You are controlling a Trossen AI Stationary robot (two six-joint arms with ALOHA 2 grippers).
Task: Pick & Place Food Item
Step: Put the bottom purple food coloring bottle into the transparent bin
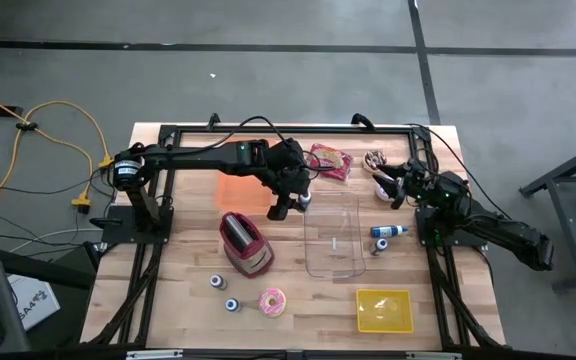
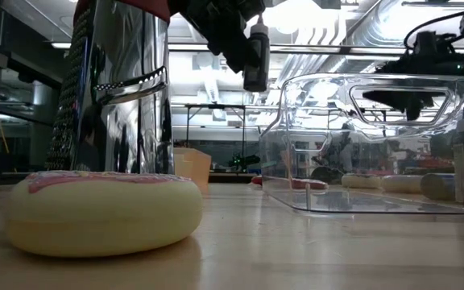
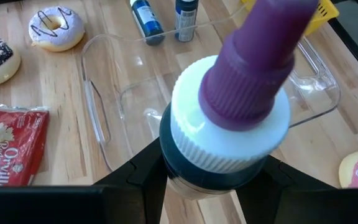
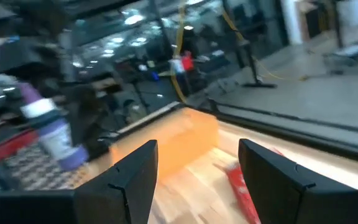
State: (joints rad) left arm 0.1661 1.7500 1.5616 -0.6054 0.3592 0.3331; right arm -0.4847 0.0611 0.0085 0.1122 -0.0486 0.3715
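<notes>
Bottle (image 3: 229,124), purple-capped, clamped in my left tool (image 1: 286,205) above the clear bin (image 1: 333,235); looks light, rigid, slick, so I grip below the ribbed collar. Right tool (image 1: 400,190) apart, moving near the doughnuts.

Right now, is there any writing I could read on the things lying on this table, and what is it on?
"Orvill" over "Redenbac", cut off at the picture's edge: on the red popcorn packet.
Blue bottles: label print too small to read.
Bottle in the left gripper: pale label, too blurred to read.
</notes>
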